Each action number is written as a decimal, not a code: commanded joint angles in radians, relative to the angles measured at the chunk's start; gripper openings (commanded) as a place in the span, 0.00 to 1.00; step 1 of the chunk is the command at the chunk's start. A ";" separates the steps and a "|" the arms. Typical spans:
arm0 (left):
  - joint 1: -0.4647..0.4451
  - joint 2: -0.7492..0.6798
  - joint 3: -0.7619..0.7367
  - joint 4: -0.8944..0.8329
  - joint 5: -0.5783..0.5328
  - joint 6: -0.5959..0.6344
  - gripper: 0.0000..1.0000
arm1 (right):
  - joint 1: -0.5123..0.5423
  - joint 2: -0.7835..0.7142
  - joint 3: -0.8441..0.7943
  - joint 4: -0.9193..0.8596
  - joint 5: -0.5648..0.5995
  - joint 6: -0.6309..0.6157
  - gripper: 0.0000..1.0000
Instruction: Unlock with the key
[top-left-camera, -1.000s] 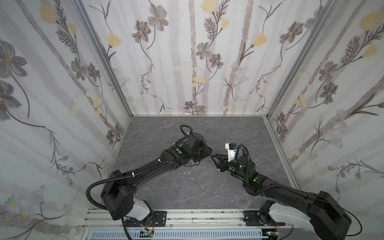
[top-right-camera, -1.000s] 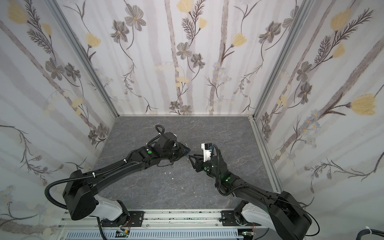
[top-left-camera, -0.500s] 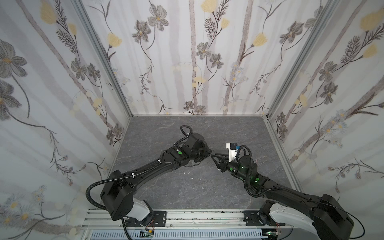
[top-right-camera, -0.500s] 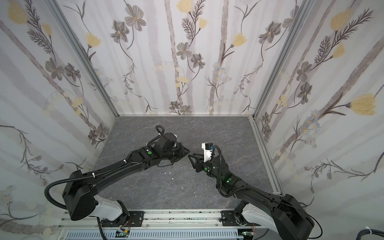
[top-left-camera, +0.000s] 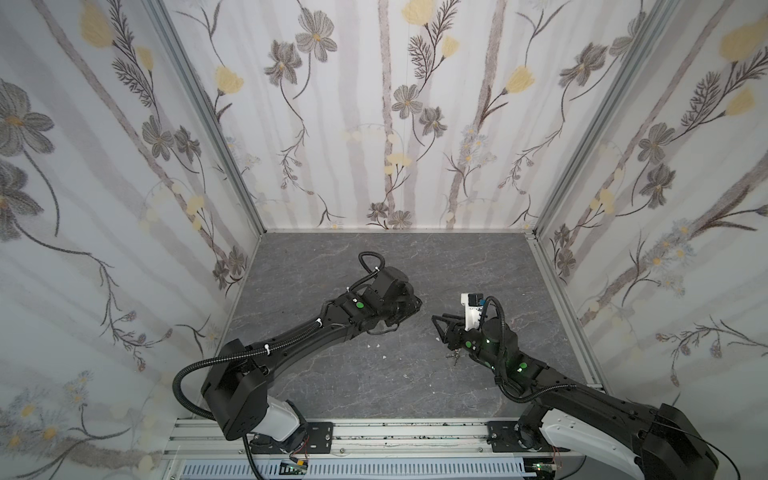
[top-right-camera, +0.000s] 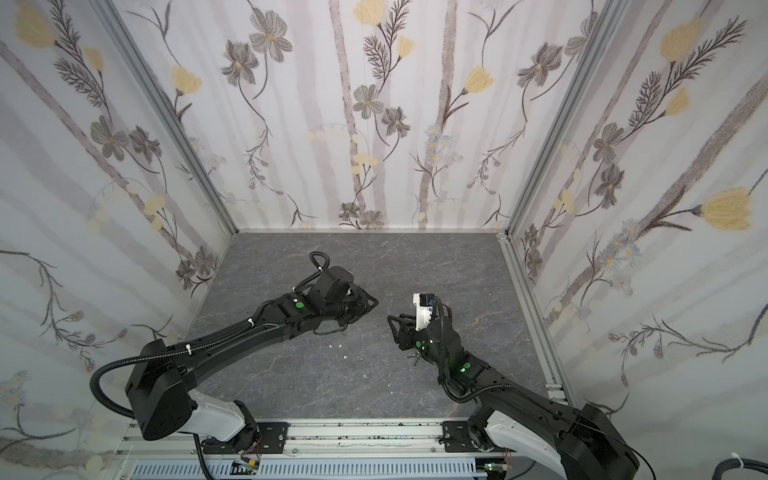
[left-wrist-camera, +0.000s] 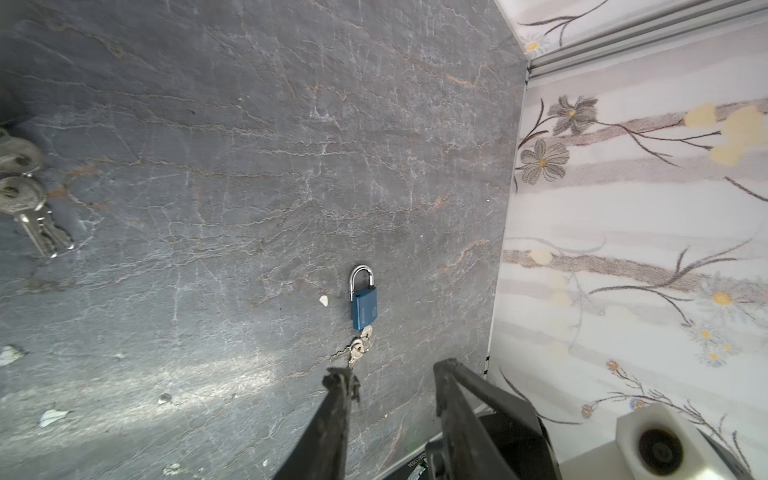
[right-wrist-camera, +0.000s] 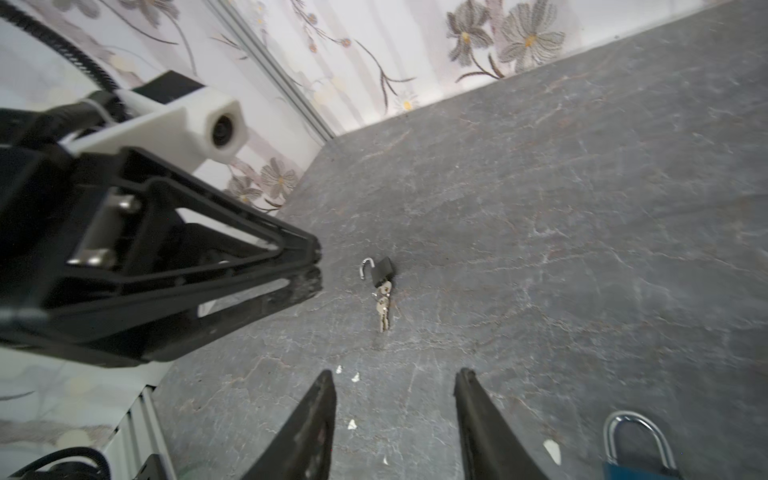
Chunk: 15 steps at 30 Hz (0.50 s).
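On the grey desk (top-left-camera: 332, 386) we see two black arms that reach toward the middle. The left gripper (top-left-camera: 417, 302) points right and the right gripper (top-left-camera: 440, 320) points left. Their tips are near each other but do not touch.

Both grippers are let go. We see the fingers of each one standing apart, with nothing between them.

A black padlock (right-wrist-camera: 384, 270) lies flat on the desk, past the tip of the right gripper. Its silver hook stands open. A key (right-wrist-camera: 385, 287) sticks in its bottom end, and more keys lie in a row behind it.

A blue padlock (left-wrist-camera: 364, 307) lies flat on the right side of the desk, down beside the right gripper. A small bunch of keys (left-wrist-camera: 358, 347) touches its bottom end. We cannot tell if its hook is open or locked.

A few little white bits (top-left-camera: 376, 345) lie on the desk between the two arms.
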 joint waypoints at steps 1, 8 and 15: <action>0.000 0.006 -0.015 -0.040 -0.026 0.023 0.42 | -0.006 0.006 0.027 -0.259 0.177 0.022 0.64; 0.000 0.027 -0.055 -0.029 -0.006 0.010 0.46 | -0.014 0.146 0.051 -0.363 0.249 0.005 0.64; 0.006 0.000 -0.095 -0.029 -0.012 0.008 0.48 | -0.011 0.284 0.088 -0.333 0.251 -0.027 0.64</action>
